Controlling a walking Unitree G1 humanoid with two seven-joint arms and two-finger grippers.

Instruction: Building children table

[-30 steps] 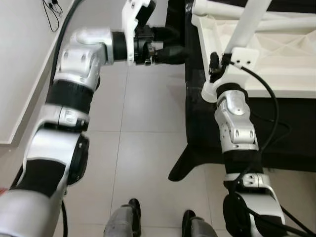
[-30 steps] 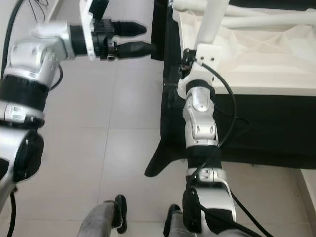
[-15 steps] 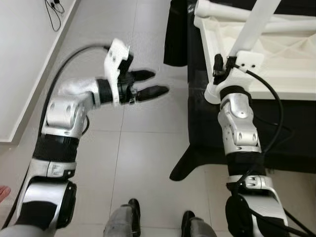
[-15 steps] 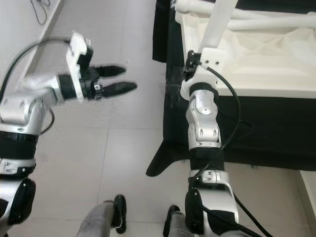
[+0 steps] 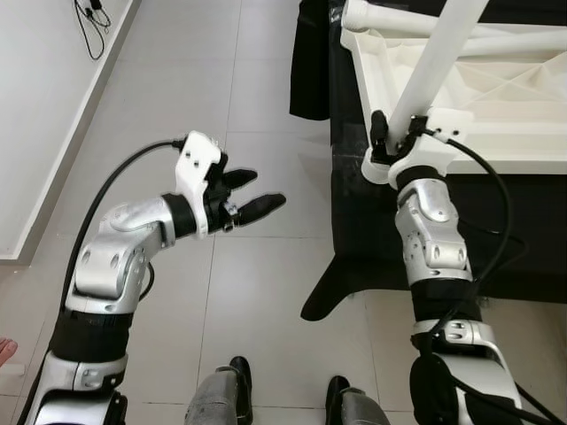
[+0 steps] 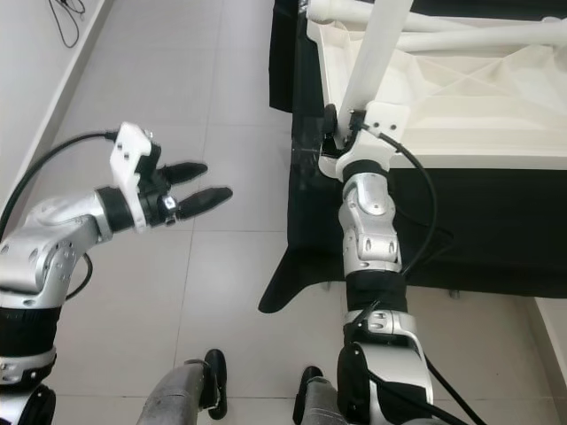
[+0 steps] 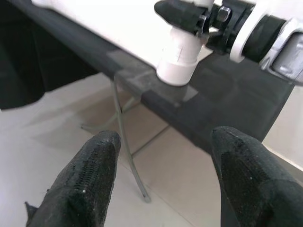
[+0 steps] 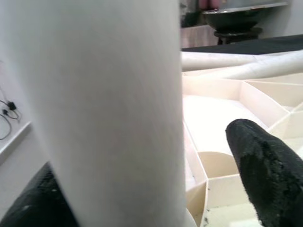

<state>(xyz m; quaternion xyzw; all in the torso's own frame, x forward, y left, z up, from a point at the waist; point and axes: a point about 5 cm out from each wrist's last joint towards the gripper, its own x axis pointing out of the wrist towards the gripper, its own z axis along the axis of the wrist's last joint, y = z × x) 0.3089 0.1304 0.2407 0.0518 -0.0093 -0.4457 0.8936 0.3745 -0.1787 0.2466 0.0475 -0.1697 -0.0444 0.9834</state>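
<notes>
Upper right: upturned white tabletop (image 5: 496,97) on black-draped bench (image 5: 372,230). Right claw (image 5: 390,133) open around the white table leg (image 5: 434,62) at the tabletop's near corner. Left claw (image 5: 252,195) mid-frame over tiled floor (image 5: 266,292), fingers spread, holding nothing. Loose white legs (image 6: 425,22) along the top edge. Black cable (image 5: 89,18) upper left by the wall.

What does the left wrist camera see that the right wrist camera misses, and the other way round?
Left wrist alone: its open fingers over floor tiles, a thin metal stand, the black-draped bench edge and the leg's round foot from outside. Right wrist alone: the ribbed underside of the white tabletop, seen from beside the leg. Both: the white table leg between the right gripper's open fingers.
</notes>
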